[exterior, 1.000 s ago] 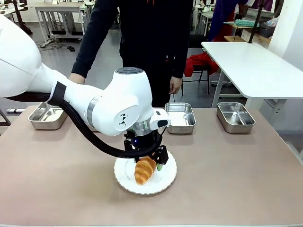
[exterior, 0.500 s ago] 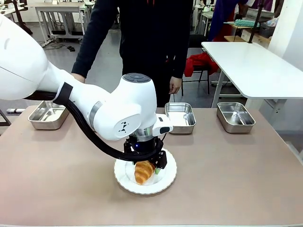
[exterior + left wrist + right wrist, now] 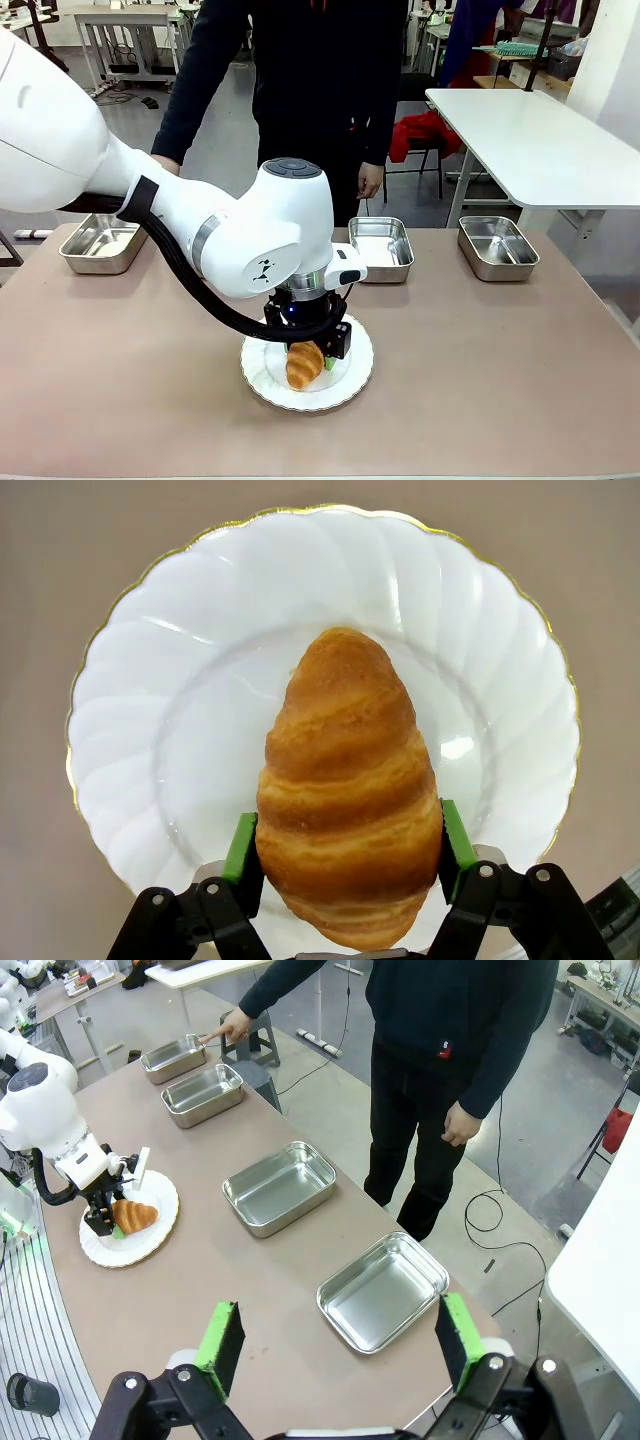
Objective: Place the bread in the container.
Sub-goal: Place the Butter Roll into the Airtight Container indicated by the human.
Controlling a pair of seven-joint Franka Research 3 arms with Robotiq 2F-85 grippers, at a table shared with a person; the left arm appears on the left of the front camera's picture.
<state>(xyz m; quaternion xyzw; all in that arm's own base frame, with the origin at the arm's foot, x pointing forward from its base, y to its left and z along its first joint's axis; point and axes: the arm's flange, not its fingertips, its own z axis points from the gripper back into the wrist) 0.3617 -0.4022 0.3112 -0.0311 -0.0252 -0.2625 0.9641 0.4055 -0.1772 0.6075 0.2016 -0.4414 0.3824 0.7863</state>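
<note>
Down at the lower middle of the front view, the left pincer (image 3: 312, 357) is closing around the bread (image 3: 304, 364), which sits on the white plate (image 3: 352, 377). Right pincer (image 3: 338, 1346) hangs wide open above the bench (image 3: 290, 1300), and the person's hand (image 3: 231, 1029) points at a far pan (image 3: 173, 1057), upper left.
</note>
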